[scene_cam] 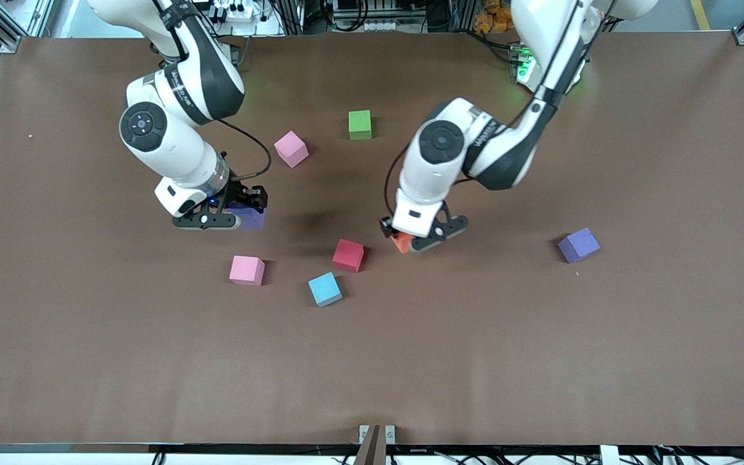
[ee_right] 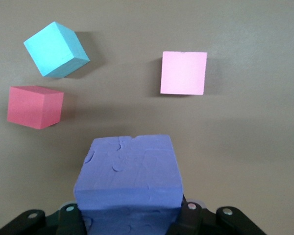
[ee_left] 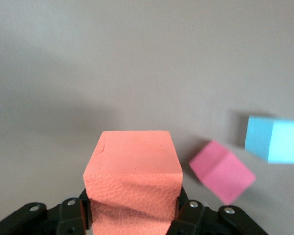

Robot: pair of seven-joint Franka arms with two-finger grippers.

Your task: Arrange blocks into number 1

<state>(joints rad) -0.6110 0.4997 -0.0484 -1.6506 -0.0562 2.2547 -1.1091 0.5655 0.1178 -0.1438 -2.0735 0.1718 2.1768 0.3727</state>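
My left gripper (scene_cam: 412, 243) is shut on the orange block (scene_cam: 402, 243), up above the table's middle. In the left wrist view the foam of the orange block (ee_left: 132, 176) is squeezed in between the fingers (ee_left: 74, 216). My right gripper (scene_cam: 241, 216) is shut on a purple block (scene_cam: 250, 219), up off the table toward the right arm's end; its wrist view shows this purple block (ee_right: 130, 178) filling the jaws. Loose blocks lie on the table: red (scene_cam: 348, 255), light blue (scene_cam: 325, 289), pink (scene_cam: 247, 270), another pink (scene_cam: 291, 148), green (scene_cam: 360, 124) and a second purple (scene_cam: 578, 245).
The brown table (scene_cam: 540, 361) runs wide on every side. The red block (ee_left: 221, 170) and light blue block (ee_left: 274, 139) lie close to the left gripper. The right wrist view takes in the light blue (ee_right: 56, 49), red (ee_right: 35, 106) and pink (ee_right: 183, 72) blocks.
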